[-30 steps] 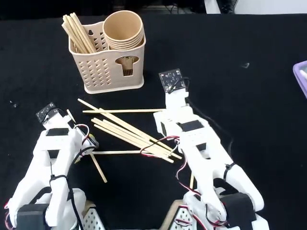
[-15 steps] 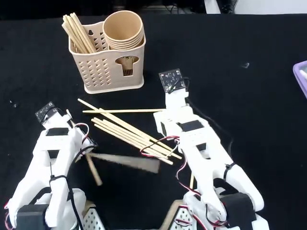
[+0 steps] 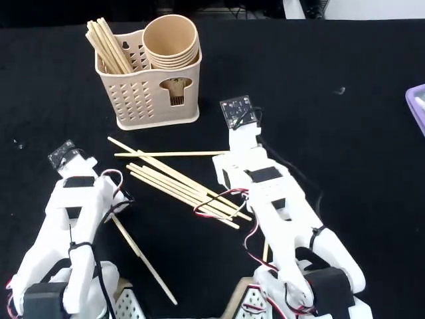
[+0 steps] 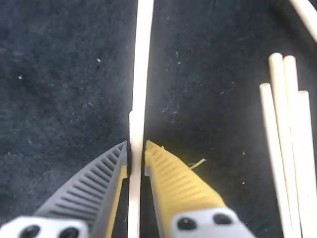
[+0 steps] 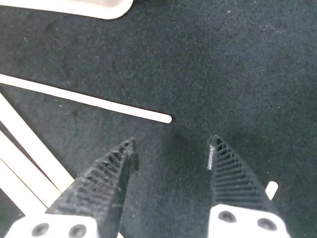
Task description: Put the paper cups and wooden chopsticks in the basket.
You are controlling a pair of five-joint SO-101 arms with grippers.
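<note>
Left gripper (image 4: 136,151): pinching two chopsticks (image 4: 141,64), lengthwise along jaws
Basket (image 3: 147,100): beyond it (left arm (image 3: 73,219) nearer)
Right gripper (image 5: 171,153): spread

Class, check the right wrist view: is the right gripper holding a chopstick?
No, the right gripper is open over the black table, with a lone chopstick lying just beyond its jaws.

Two chopsticks sit pinched in the left gripper (image 4: 136,148), with the loose pile (image 4: 285,148) just beside it. A lone stick (image 5: 84,99) lies ahead of the right gripper (image 5: 171,153). The basket (image 3: 143,100) holding cups (image 3: 171,41) is further beyond.
</note>
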